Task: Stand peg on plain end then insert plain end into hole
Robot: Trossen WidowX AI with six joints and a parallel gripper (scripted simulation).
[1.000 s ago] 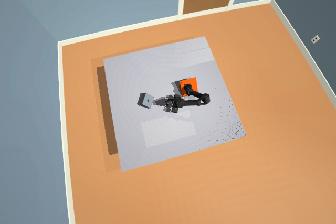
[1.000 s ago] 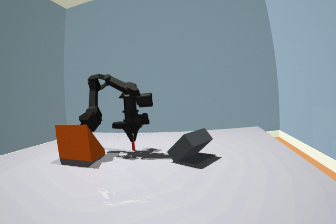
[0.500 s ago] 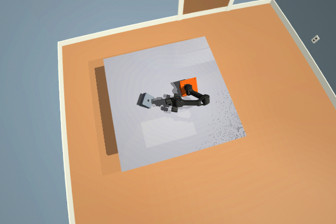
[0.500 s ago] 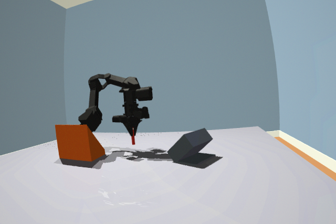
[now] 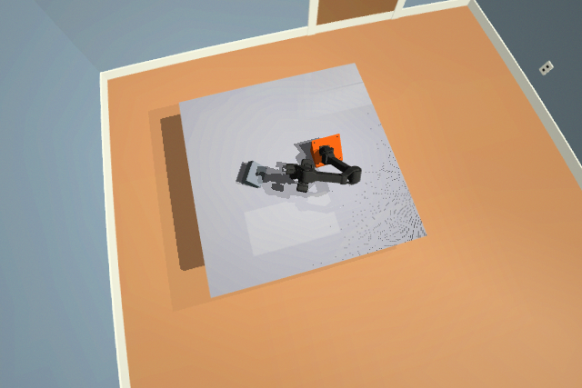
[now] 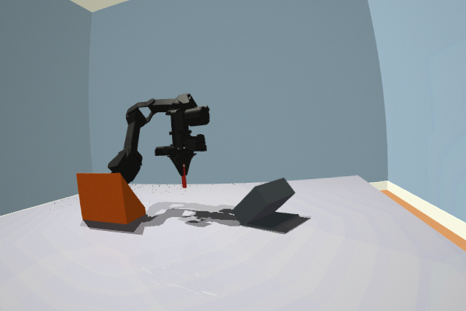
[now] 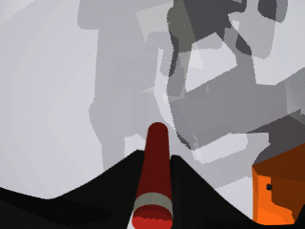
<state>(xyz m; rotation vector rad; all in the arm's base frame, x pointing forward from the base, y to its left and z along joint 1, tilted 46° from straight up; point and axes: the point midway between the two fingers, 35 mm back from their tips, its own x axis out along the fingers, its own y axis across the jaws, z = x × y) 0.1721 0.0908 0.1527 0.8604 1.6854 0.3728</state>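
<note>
The red peg point(image 6: 184, 181) point(image 7: 157, 164) is upright and held off the table, its plain end down. Its white band point(image 7: 153, 199) is near the top end, towards the wrist camera. My gripper point(image 6: 183, 174) points straight down and is shut on the peg, with a fingertip on each side of it. The grey sloped panel point(image 5: 254, 178) point(image 6: 255, 202) stands in front of the arm, its face tilted towards the robot. The arm's shadow falls on part of that face, and I cannot make out the hole clearly. In the top view the arm hides the peg.
An orange wedge-shaped block point(image 5: 334, 142) point(image 6: 103, 198) point(image 7: 262, 205) stands near the arm's base, to one side of the gripper. The arm's shadow lies across the pale table point(image 5: 225, 252) point(image 6: 233, 269) between the gripper and the panel.
</note>
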